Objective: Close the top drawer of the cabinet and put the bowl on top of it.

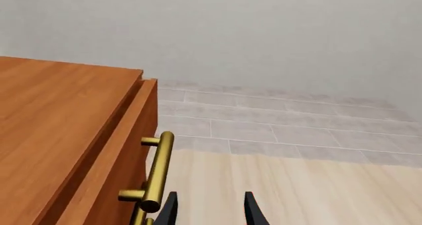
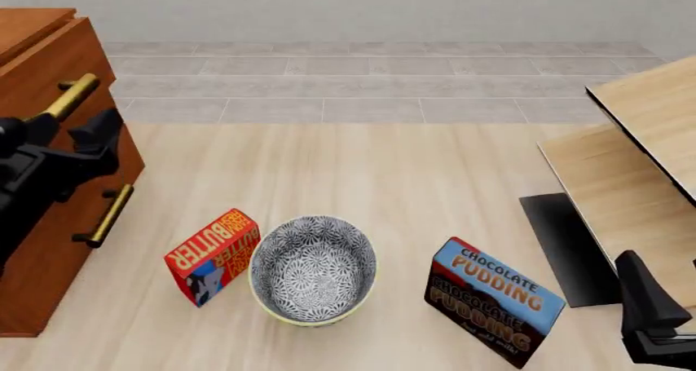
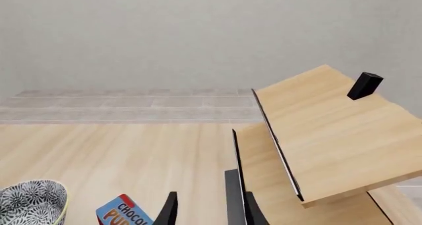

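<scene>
cabinet (image 2: 44,224): reddish-brown wood grain, top drawer (image 2: 65,69) same tone, brass bar handle (image 2: 71,96)
bowl (image 2: 313,270): dense grey-and-white floral inside, pale cream-yellow rim
butter box (image 2: 212,256): red-orange face, yellow lettering, dark blue lower corner
chocolate pudding box (image 2: 495,302): blue upper face with pale lettering, dark brown below, red edge
table (image 2: 359,183): pale light-wood planks, beyond its far edge grey stone tiles (image 2: 381,86), wall (image 3: 197,37) flat light grey
light-wood furniture (image 2: 641,167) at table's right edge: pale, thin black edging, dark grey panel (image 2: 566,245) beside it
left gripper (image 2: 77,155), right gripper (image 2: 653,310): black
</scene>
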